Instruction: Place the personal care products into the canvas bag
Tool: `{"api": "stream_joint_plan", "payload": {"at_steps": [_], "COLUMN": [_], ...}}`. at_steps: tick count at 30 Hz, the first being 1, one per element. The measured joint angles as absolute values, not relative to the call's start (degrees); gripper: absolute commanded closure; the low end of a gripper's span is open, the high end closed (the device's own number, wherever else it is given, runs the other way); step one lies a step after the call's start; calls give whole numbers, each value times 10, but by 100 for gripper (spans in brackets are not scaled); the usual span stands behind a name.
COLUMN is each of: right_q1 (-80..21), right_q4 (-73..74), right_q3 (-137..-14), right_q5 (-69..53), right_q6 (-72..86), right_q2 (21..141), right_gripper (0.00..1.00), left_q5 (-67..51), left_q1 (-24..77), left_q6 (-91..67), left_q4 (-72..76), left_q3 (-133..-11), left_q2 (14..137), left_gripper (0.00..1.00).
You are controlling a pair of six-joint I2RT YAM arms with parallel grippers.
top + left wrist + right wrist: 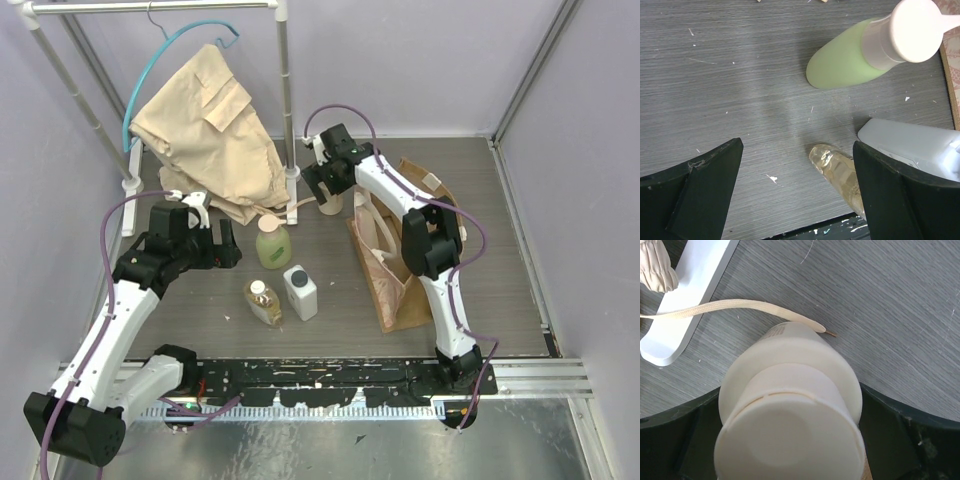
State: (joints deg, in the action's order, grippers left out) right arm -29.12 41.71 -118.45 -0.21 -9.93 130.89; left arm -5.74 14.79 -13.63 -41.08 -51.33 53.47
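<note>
4 bottles, 1 canvas bag [400,300]. Green bottle [272,245], amber bottle [263,302] and white bottle [300,292] stood on open table [200,305] left of the bag. The left gripper [228,245] hovered farther left, fingers apart. The right gripper [790,395] straddled the cream bottle [790,430] behind the bag's left edge; whether it was clamped could not be told.

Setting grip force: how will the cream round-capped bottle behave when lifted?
The cream bottle looks like rigid plastic, so likely won't squash. Its smooth round sides may slip or twist between the right gripper's jaws. Set sideways, it could roll.

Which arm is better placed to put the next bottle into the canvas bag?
Right. Its hand has a finger on each side of the cream bottle, which stands close to the canvas bag. The left hand hangs open, holding nothing.
</note>
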Motion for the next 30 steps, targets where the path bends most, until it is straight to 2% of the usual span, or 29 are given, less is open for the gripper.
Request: {"api": "stream_joint_plan", "payload": {"at_steps": [10,30], "right_q1": [-291,-291], "right_q4": [394,331], "right_q3": [-1115,-1100], "right_q5": [-3,-23], "right_q6": [-89,-74], "right_q2": [1260,1232], "right_gripper": [0,0], "left_q5": [-58,-57], "left_q1": [148,148], "left_q6": [-137,-138], "left_q4": [-411,-411], "left_q3": [-513,-513], "left_q2": [533,524], "left_gripper": [2,2]}}
